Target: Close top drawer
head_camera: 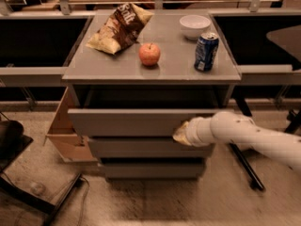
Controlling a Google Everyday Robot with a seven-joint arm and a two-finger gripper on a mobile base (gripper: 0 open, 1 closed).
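Note:
The top drawer (131, 121) is a wide matte-grey drawer with a plain flat front, uppermost of three. It stands out a short way from the cabinet, with a dark gap above its front panel. My gripper (181, 133) is at the end of a white arm that comes in from the right. It rests against the right part of the drawer front, near its lower edge.
On the cabinet top (174, 69) lie a chip bag (120, 27), a red apple (149, 54), a blue can (206, 51) and a white bowl (194, 25). A cardboard box (63, 135) stands at the left of the cabinet. Two lower drawer fronts (150, 147) sit below.

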